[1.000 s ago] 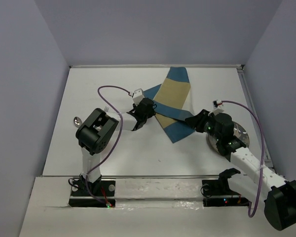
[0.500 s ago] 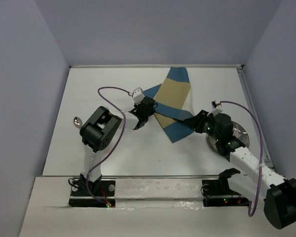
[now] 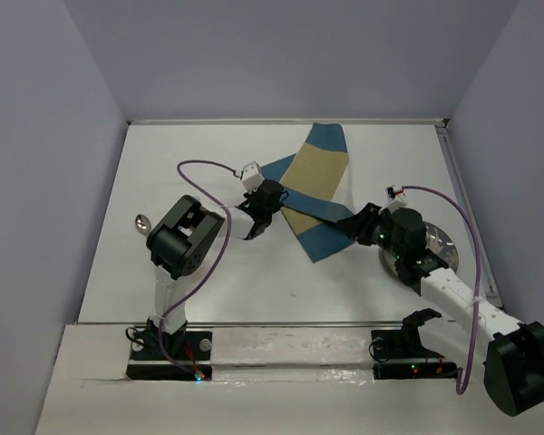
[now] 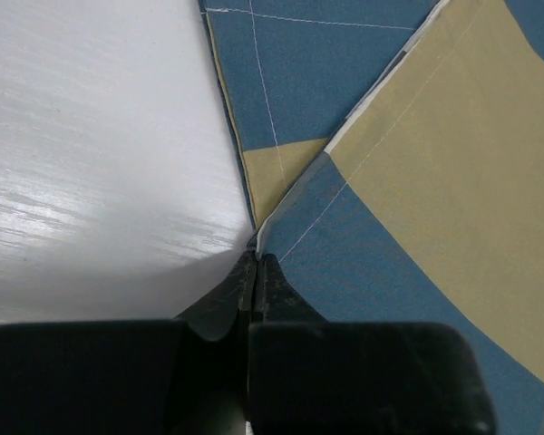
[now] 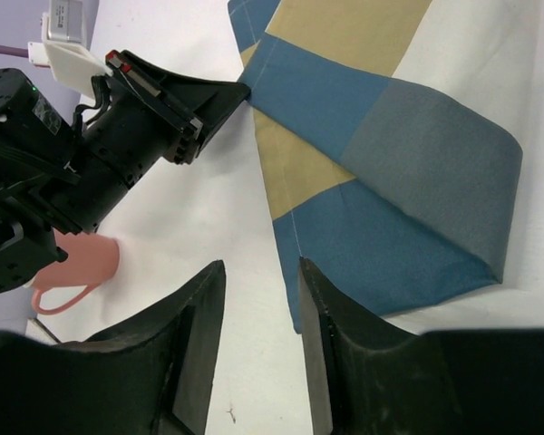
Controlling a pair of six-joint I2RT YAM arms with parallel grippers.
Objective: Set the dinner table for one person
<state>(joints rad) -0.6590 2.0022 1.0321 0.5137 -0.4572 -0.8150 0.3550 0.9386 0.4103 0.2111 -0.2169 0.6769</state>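
Observation:
The dinner table (image 3: 208, 145) is a white tabletop with a blue and tan placemat (image 3: 322, 172) lying folded and askew at its middle. My left gripper (image 4: 257, 261) is shut, its tips pinching the placemat's left edge where the folded layers cross; the right wrist view shows those fingertips (image 5: 240, 91) on the cloth. My right gripper (image 5: 260, 265) stands open well above the table at the placemat's near blue corner (image 5: 344, 263), nothing between its fingers. One finger overlaps that corner's edge.
A grey plate (image 3: 442, 243) lies at the right, partly under my right arm. A spoon (image 3: 142, 223) rests at the left by my left arm's elbow. A pink mug (image 5: 77, 263) stands under my left arm. Grey walls close in the table.
My left gripper's jaws have closed onto the placemat's edge. My right gripper has opened a little wider and edged left along the near corner.

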